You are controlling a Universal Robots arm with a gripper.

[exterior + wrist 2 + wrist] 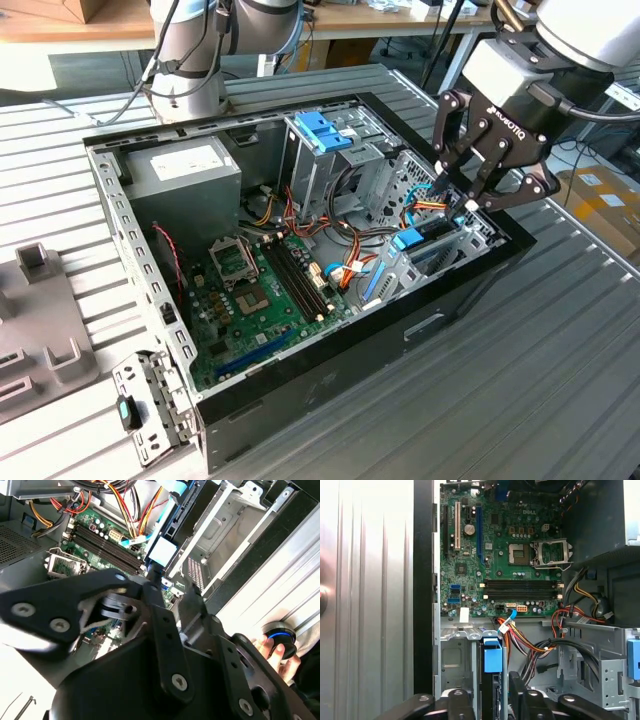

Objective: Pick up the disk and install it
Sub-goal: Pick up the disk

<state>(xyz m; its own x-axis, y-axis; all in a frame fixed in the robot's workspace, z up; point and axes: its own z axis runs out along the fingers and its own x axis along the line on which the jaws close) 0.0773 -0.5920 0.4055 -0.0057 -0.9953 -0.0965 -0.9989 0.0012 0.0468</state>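
Note:
The disk [432, 232] stands on edge in the drive bay [470, 235] at the exterior view's right side of the open computer case [330, 350]. Its blue end tab [408, 240] points toward the motherboard. My gripper [468, 203] hangs over the bay with its fingers closing onto the disk's upper edge. In the first wrist view the disk [495, 685] runs edge-on between my gripper's [492, 697] two black fingers [465, 702], with the blue tab [492, 659] at its far end. The second wrist view looks past my gripper [167, 597] to the tab [162, 551].
Inside the case are a green motherboard [260, 290], a grey power supply [185, 175], a metal cage with a blue top [325, 130] and orange and red cables [350, 250]. A grey fixture [40, 320] lies at the left. A hand [280, 655] rests on a blue-ringed knob [277, 632].

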